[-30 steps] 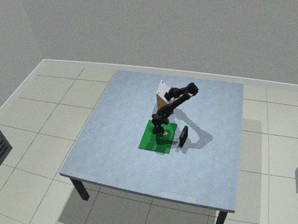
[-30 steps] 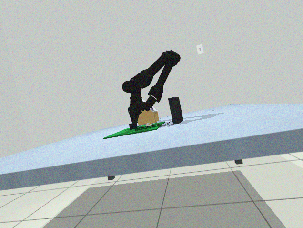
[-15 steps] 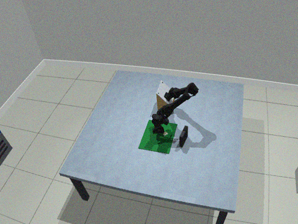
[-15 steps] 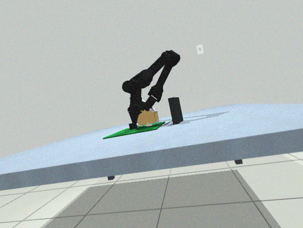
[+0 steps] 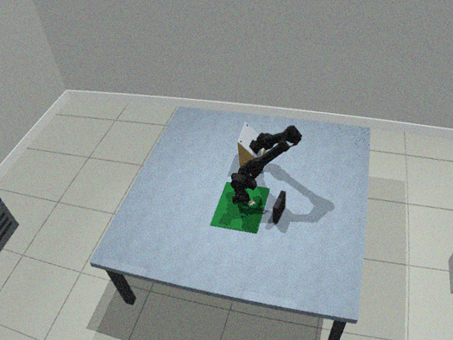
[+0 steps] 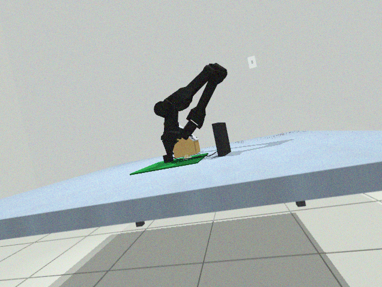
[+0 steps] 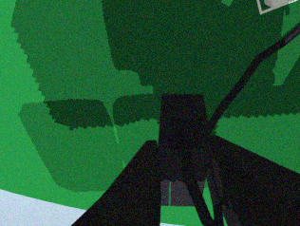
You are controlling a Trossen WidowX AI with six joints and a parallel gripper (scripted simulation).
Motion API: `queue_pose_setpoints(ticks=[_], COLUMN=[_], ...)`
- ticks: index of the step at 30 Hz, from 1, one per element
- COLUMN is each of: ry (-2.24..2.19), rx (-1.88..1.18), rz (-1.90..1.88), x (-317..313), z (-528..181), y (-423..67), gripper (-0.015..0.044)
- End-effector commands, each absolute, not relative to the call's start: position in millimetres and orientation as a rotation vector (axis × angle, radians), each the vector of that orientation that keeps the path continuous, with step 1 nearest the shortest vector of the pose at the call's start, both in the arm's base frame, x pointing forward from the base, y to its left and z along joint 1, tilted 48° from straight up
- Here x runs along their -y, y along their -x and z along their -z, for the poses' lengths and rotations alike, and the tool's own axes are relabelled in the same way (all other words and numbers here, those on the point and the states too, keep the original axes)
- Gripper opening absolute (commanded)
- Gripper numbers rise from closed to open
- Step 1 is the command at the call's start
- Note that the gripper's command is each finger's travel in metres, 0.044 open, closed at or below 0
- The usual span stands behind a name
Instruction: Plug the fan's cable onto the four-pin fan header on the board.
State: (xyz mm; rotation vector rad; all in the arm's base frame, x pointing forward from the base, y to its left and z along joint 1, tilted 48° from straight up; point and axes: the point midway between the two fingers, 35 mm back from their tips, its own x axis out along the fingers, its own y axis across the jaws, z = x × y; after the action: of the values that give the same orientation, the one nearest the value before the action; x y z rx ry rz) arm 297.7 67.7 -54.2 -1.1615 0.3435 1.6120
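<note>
The green board [image 5: 222,216] [image 6: 145,169] [image 7: 14,152] lies on the table. The black plug [image 6: 167,158] [image 7: 182,119] stands over the board near one edge, at the header. My gripper [image 5: 241,199] [image 6: 168,154] [image 7: 180,147] points down and is shut on the plug, one finger against each side in the wrist view. The thin black cable [image 7: 239,82] runs from the plug towards the upper right of the wrist view. The pale socket shows off to one side; the fan header's pins can't be made out. The dark fan [image 5: 279,207] [image 6: 221,139] stands upright beside the board.
A tan and white block [image 5: 244,155] [image 6: 187,148] stands behind the board, close to the arm's base. The blue-grey table [image 5: 159,223] [image 6: 262,172] carries everything. The cable crosses above the board between plug and fan.
</note>
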Motion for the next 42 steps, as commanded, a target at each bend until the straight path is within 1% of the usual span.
queue_pose_setpoints(ticks=[1, 34, 42], ry=[1.164, 1.155, 0.97], rx=[-0.343, -0.347, -0.503], rz=[-1.611, -1.612, -1.545], x=[-64.3, 7.1, 7.9], z=[51.4, -12.2, -11.3], y=[-299.0, -303.9, -304.6], gripper=[0.0, 0.0, 0.0])
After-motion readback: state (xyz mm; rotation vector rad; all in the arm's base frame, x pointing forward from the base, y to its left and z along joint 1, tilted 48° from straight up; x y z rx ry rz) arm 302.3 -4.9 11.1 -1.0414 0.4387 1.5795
